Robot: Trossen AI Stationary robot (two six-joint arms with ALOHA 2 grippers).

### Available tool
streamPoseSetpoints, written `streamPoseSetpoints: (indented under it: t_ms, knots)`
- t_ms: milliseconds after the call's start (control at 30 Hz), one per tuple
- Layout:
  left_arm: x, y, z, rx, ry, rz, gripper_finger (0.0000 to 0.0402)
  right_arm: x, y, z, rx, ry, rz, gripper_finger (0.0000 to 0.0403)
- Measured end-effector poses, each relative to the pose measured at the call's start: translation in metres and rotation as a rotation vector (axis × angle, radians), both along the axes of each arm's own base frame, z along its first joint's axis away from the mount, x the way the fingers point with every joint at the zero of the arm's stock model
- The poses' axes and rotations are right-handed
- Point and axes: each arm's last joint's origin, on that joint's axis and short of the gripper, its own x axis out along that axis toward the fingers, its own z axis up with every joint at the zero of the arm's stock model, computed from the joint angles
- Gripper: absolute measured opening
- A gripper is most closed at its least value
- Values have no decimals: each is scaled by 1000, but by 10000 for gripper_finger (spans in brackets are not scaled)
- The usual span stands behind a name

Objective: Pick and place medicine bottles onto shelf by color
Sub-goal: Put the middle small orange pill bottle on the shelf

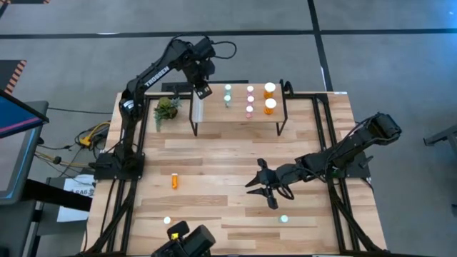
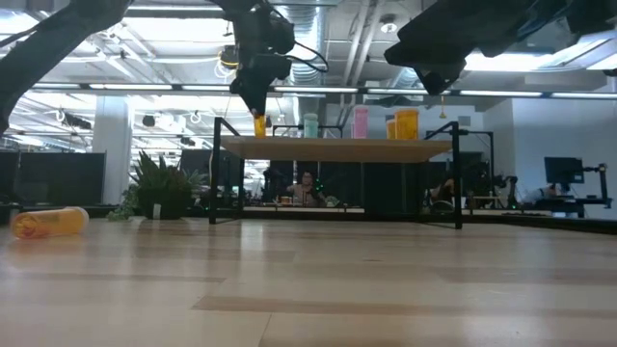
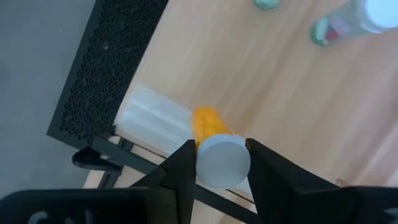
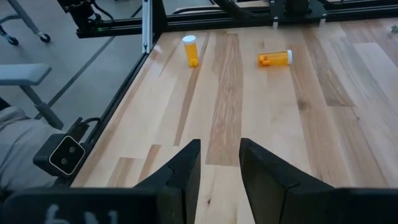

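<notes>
Left gripper (image 3: 219, 163) clamps small white-capped orange vial (image 3: 214, 146) above light-wood shelf's (image 1: 235, 118) pale end; right gripper (image 4: 219, 163) parted, empty, above table.

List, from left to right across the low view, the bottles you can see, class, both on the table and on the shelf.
Orange bottle lying on the table → orange bottle held by the left gripper → teal bottle → pink bottle → large orange bottle.

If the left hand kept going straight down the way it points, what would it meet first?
Most likely the pale strip at the end of the shelf. The left hand, shut on an orange bottle, points down over that end, though the gap between bottle and strip is hard to judge.
</notes>
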Motion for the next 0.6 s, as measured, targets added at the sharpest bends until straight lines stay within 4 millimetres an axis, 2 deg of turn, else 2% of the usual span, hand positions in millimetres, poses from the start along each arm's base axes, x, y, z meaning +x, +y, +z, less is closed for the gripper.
streamPoseSetpoints:
  t_ms: [233, 600]
  knots:
    - [0, 8, 2, 38, -45, 15, 108, 0, 0, 0, -1, 1, 0, 133]
    - [3, 9, -2, 38, -47, -15, 108, 0, 0, 0, -1, 1, 0, 132]
